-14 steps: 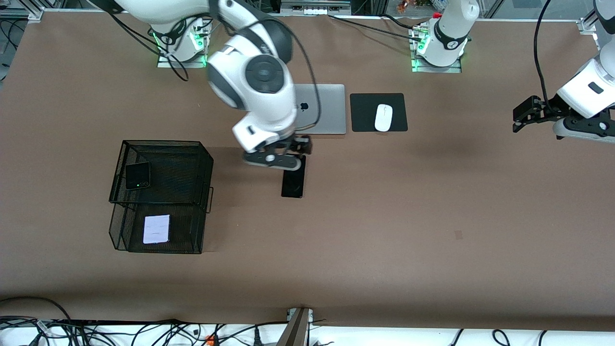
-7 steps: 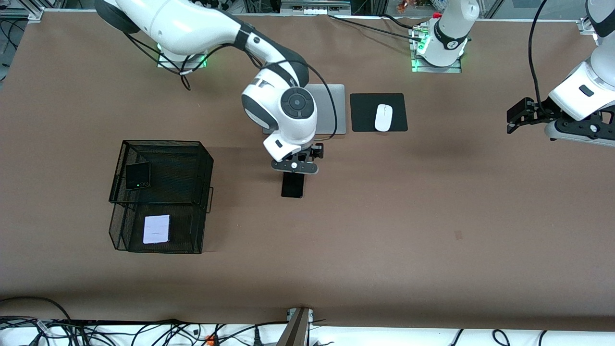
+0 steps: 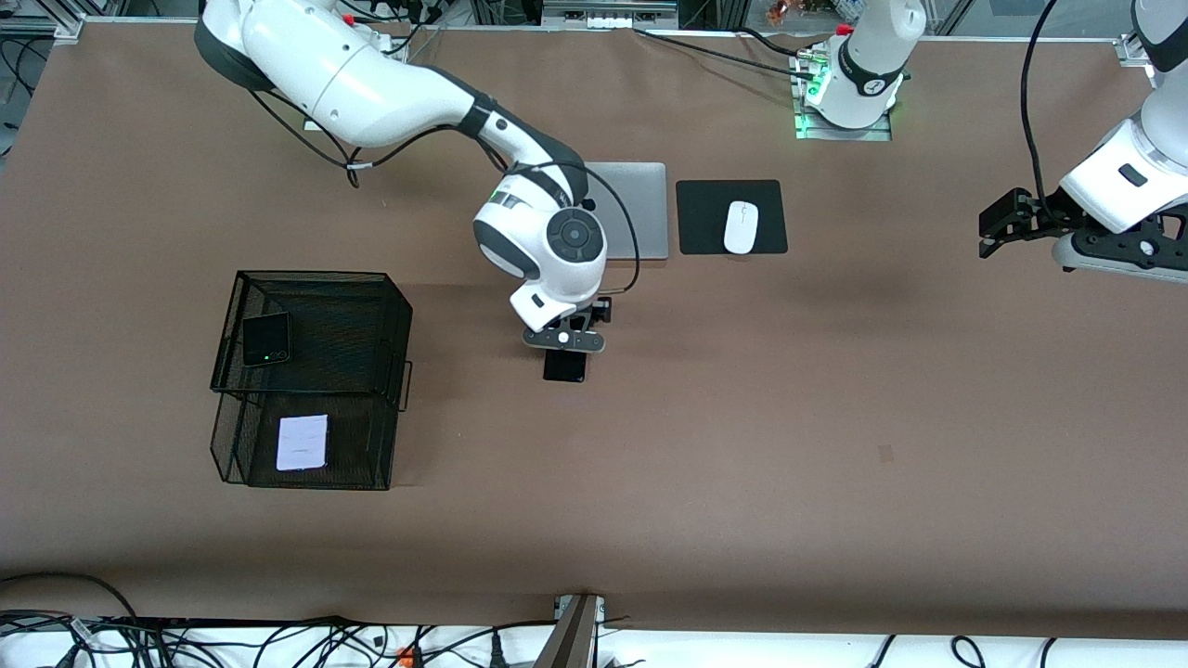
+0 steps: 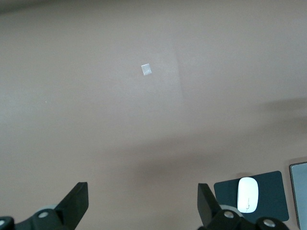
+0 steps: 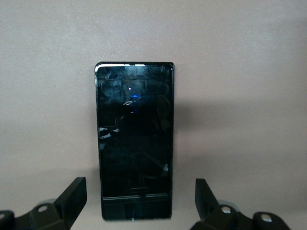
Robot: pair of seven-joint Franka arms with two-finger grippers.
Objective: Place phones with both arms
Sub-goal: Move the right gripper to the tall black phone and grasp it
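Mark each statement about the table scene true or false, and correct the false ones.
1. The right gripper is over the long black phone with its fingers open. True.
2. The small black phone lies on the upper tier of the mesh rack. True.
3. The pale phone lies on the bare table beside the laptop. False: it lies in the rack's lower tier, nearer to the front camera than the small black phone.
4. The left gripper holds the white mouse. False: its fingers are open and empty over the table at the left arm's end; the mouse rests on the black pad.
5. The laptop is closed. True.
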